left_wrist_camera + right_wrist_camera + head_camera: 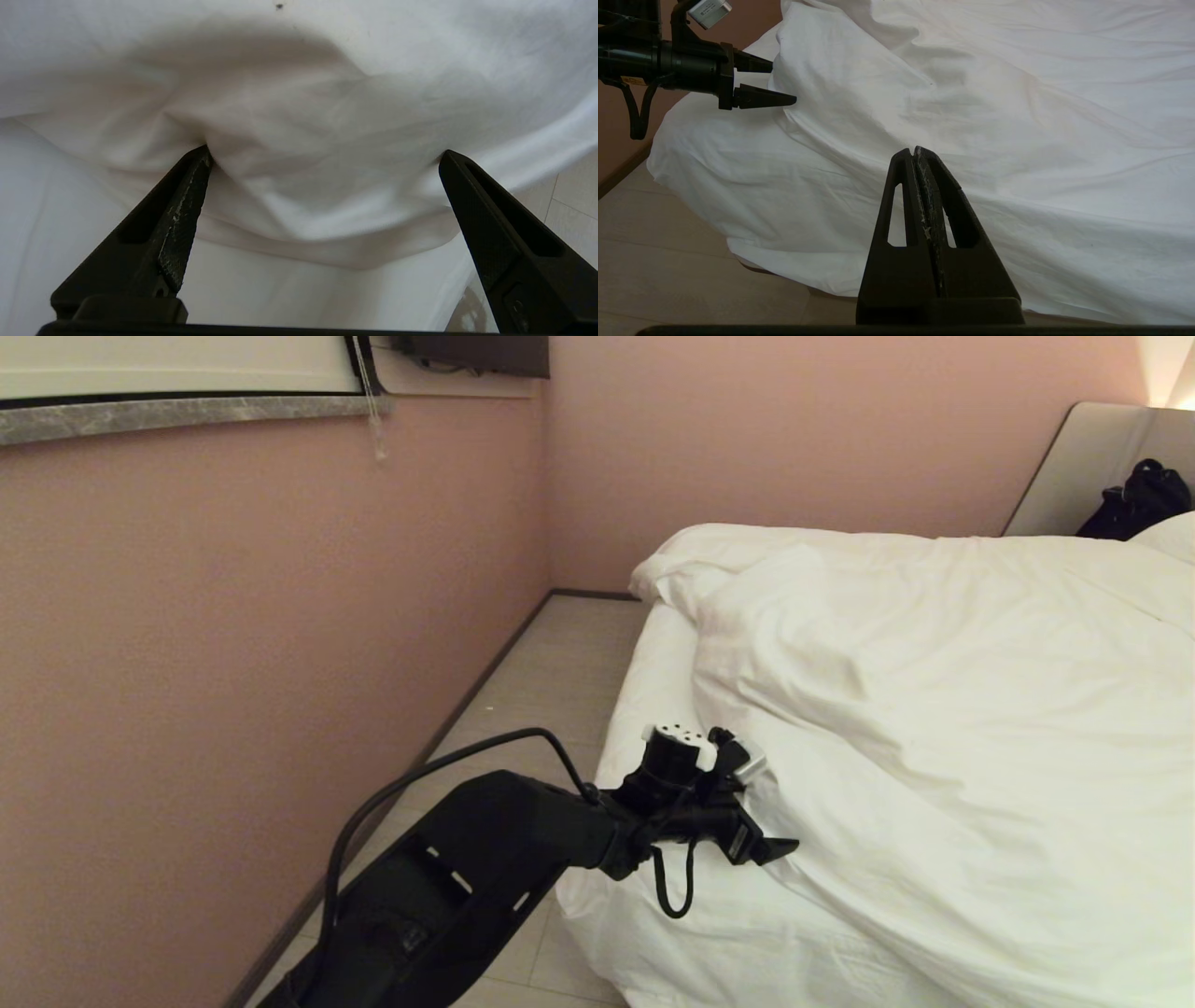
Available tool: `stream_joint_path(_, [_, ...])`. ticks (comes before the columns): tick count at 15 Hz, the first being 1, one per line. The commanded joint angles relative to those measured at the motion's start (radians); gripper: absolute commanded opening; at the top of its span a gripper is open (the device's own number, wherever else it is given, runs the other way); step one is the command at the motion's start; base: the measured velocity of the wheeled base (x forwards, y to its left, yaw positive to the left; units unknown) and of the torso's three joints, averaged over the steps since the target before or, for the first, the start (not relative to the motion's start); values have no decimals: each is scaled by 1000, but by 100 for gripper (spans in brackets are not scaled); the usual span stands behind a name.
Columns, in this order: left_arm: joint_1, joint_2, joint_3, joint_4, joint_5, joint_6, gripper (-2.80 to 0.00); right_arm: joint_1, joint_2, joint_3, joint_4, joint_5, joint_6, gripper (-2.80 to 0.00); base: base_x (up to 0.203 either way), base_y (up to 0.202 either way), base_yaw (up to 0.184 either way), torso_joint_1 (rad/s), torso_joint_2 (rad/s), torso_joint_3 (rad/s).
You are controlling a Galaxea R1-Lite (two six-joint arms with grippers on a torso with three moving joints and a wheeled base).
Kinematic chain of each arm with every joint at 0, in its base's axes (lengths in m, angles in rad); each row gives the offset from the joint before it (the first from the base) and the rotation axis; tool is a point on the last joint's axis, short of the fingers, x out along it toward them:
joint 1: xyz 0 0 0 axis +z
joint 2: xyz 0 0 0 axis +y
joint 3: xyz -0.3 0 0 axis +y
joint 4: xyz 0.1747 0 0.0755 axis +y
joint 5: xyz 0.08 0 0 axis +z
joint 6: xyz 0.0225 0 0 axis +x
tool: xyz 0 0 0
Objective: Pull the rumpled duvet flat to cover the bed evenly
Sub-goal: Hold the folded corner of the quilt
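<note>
- Duvet (pixel 934 709) lying rumpled on bed (pixel 644 681), pulled in from near-left corner; bare sheet strip showing along the side.
- Left tool (pixel 761 812) spread wide, pressed at duvet edge, gripping nothing.
- Right tool (pixel 920 158) closed, empty.
- Flattening mostly left, seemingly.

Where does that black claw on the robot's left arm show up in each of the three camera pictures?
Head view: the left end effector sits low and centre, open, at the duvet's near edge.
Left wrist view: its two fingers rise from the bottom, spread wide, tips against the cloth.
Right wrist view: it enters at the upper left, pointing at the duvet.
Shared landmark: the duvet's bulging fold in front of the tips.
</note>
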Motion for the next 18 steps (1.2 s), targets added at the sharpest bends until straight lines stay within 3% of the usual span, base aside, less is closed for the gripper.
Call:
stream_joint_path(1, [0,-1,1,-3,-3,1,0,0,0,0,0,0,0,-280,0,0,0,0,0,0])
stream_joint_path(7, [0,-4,1,17,5,1,0,0,0,0,0,0,0,-280,0,0,0,0,0,0])
stream_joint_path(8, [0,-3,1,17,5,1,-280,0,1,0,0,0,0,-280,0,0,0,0,0,0])
stream_joint_path(18, [0,-3,1,0,8,13,-280,0,0,0,0,0,0,-280,0,0,0,0,0,0])
